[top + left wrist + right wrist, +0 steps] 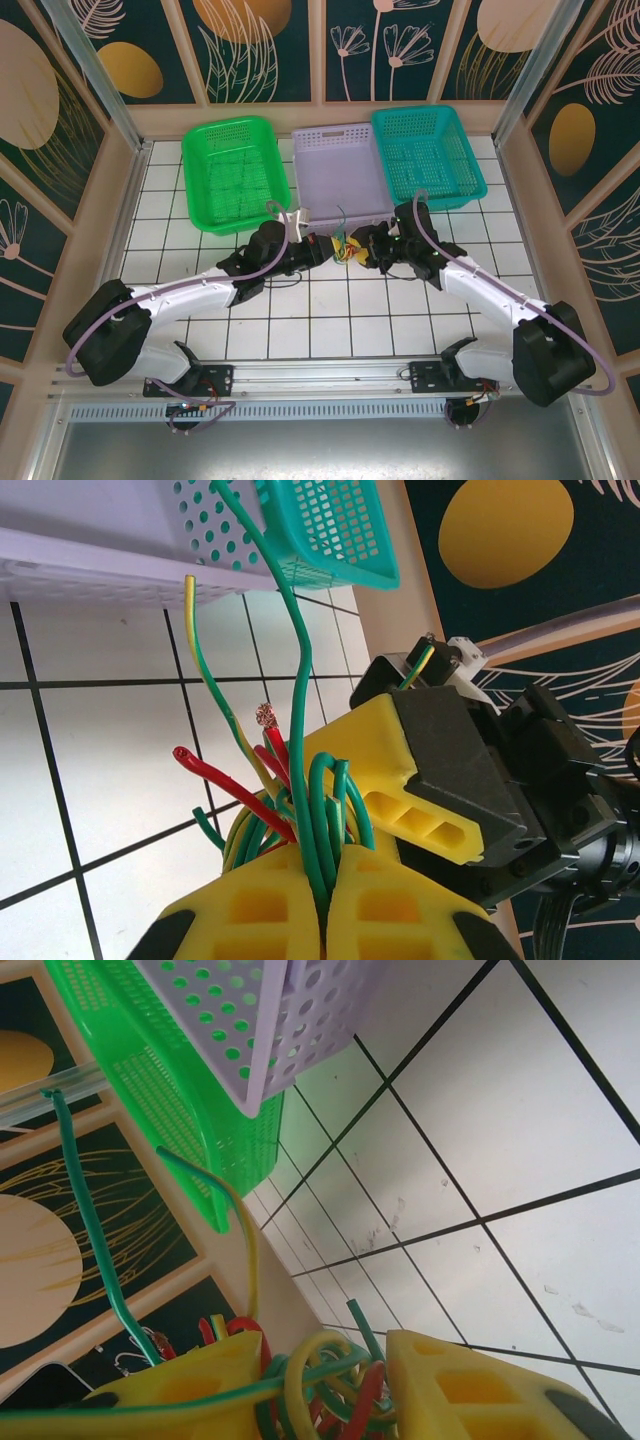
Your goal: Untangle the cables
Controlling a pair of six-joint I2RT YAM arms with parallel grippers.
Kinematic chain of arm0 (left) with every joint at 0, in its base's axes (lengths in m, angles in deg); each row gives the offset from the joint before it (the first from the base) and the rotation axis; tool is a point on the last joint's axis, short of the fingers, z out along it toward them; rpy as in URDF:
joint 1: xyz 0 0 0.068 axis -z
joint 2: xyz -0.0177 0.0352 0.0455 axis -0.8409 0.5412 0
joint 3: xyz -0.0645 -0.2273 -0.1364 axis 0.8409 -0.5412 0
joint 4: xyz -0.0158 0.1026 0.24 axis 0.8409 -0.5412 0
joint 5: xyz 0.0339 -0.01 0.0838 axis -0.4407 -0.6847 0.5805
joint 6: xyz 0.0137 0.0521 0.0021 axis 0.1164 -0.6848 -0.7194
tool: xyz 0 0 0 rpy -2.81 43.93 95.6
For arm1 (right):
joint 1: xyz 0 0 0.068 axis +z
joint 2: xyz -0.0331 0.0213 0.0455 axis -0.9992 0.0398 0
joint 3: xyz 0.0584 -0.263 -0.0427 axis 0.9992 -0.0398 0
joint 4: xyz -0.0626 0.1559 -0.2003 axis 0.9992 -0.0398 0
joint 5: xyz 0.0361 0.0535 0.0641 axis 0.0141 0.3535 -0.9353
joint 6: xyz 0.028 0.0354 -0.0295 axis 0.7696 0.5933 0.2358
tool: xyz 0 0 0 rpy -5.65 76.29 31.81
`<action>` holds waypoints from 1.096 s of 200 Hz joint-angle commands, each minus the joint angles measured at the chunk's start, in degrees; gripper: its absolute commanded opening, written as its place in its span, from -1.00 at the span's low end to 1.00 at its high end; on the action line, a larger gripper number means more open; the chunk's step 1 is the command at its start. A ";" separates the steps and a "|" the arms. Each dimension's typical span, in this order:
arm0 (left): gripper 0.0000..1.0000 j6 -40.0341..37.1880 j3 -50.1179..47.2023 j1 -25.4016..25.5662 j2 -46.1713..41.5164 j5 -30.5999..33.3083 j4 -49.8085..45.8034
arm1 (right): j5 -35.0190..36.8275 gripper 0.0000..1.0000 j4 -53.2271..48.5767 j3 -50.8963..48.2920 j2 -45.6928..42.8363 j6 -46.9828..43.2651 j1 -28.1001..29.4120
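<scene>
1. The left pincer (325,880) is clenched. Its two yellow fingers press together on a tangle of thin green, yellow and red cables (315,820), which sprout from the seam toward 12 o'clock in its own wrist view.
2. From that grip one long green strand climbs to 12 o'clock across the tiles. A green strand with a yellow tip leans toward 11 o'clock. Two red strands splay toward 10 o'clock, and one of them ends in bare copper.
3. The right pincer (325,1350) meets the same bundle from the opposite side. Its yellow fingers stand apart with green, yellow and red loops bunched between them — whether they are squeezing the bundle I cannot tell.
4. In the left wrist view, one yellow finger of the right pincer lies against the green loops at 2 o'clock of the left pincer's tips.
5. From above, the cables sit between the two pincers near the middle of the white tiled table (330,320), with the left pincer at 9 o'clock of the bundle and the right pincer at 3 o'clock. The bundle is held clear of the tiles.
6. Three baskets line the far edge of the table. A bright green plastic mesh basket (232,175) is at 11 o'clock of the bundle, and a lilac perforated plastic basket (338,175) is at 12 o'clock, nearest to it. A teal plastic mesh basket (428,155) is at 1 o'clock.
</scene>
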 commanded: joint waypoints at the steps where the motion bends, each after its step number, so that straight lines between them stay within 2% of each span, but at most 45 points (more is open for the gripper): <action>1: -1.00 0.56 1.50 0.01 -0.19 -0.78 6.01 | 0.35 -0.37 2.97 -2.25 -0.74 3.81 -0.58; 19: -1.00 0.95 1.69 0.10 0.34 -1.19 6.86 | -0.61 -0.35 5.17 -2.55 0.21 5.42 -0.54; 51: -1.00 2.68 1.42 0.26 1.60 -1.15 9.60 | -0.92 0.03 6.45 -1.09 1.43 7.37 -0.26; 78: -1.00 3.23 1.24 0.68 1.71 0.90 10.21 | 1.24 0.28 3.09 -0.60 -0.68 10.54 0.03; 105: -1.00 2.73 1.36 1.03 1.51 1.77 10.43 | 3.05 0.32 7.89 -4.51 -3.32 17.43 0.22; 144: -1.00 2.89 1.24 1.64 2.24 1.50 11.59 | 4.97 0.32 12.95 -5.88 -3.21 21.93 0.30; 162: -1.00 2.89 1.16 1.80 2.16 2.07 11.66 | 5.34 0.22 13.06 -5.25 -2.85 22.74 0.38; 207: -1.00 2.66 2.03 1.84 2.92 2.38 11.92 | 6.12 -0.34 11.73 -4.31 -2.02 23.18 1.35; 219: -1.00 2.80 2.28 1.84 3.33 2.22 12.10 | 6.29 -0.39 11.10 -4.35 -1.86 23.12 1.61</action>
